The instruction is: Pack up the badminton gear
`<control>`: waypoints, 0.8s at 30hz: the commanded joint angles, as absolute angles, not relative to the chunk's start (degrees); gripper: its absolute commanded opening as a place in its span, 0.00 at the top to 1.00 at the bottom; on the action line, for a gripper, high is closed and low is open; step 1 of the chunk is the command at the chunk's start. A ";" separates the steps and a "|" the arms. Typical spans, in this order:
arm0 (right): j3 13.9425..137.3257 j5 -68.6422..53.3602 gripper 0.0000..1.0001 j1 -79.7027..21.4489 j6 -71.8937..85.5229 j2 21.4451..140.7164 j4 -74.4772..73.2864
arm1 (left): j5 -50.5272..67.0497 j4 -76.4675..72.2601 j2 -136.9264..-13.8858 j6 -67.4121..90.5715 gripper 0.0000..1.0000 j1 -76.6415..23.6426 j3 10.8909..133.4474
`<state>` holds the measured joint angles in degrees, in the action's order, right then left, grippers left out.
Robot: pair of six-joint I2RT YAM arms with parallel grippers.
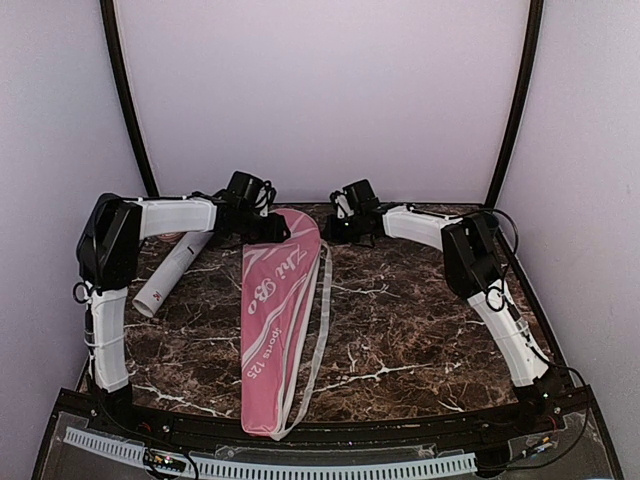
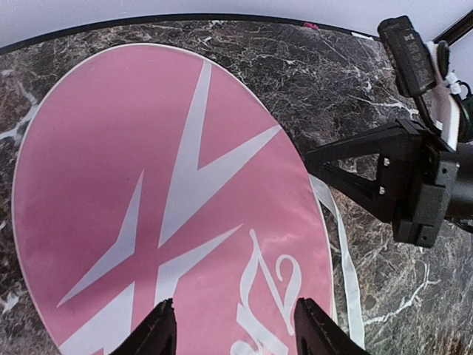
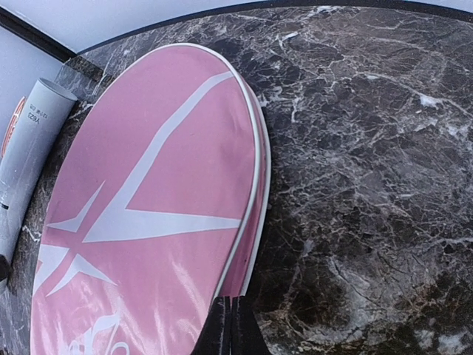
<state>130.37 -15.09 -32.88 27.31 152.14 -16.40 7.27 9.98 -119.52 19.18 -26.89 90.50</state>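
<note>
The pink racket-shaped bag (image 1: 275,300) with white lettering lies flat along the middle of the table, its wide head at the far end. My left gripper (image 1: 270,232) hovers open and empty just above the bag's head (image 2: 148,185). My right gripper (image 1: 336,232) is shut, with its tips (image 3: 230,325) at the bag's right rim seam (image 3: 255,192); I cannot see anything between them. The long white tube (image 1: 172,270) lies to the left of the bag and shows in the right wrist view (image 3: 29,148). Rackets and shuttlecocks are out of view.
The bag's white strap (image 1: 318,320) trails along its right side on the dark marble table (image 1: 420,310). The right gripper's black body (image 2: 414,177) sits close to the bag's right edge. Pale walls enclose the table on three sides.
</note>
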 commanded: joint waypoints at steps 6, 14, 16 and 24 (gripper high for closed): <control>124.99 -15.07 1.00 -33.31 27.77 146.40 -14.92 | 7.11 11.38 -128.49 17.66 0.44 -26.73 98.30; 117.54 -11.79 1.00 -33.27 27.76 140.91 -13.84 | 4.35 18.45 -134.63 18.03 0.45 -26.73 105.62; 115.99 -12.49 1.00 -33.30 28.09 140.21 -13.47 | 4.03 19.68 -135.63 18.38 0.45 -26.68 106.89; 108.58 -13.75 1.00 -33.54 28.93 136.17 -10.63 | 3.41 23.29 -138.76 19.50 0.47 -26.42 109.90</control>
<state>111.72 -13.04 -32.95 28.42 140.33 -11.90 4.73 18.15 -136.33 18.68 -26.89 109.40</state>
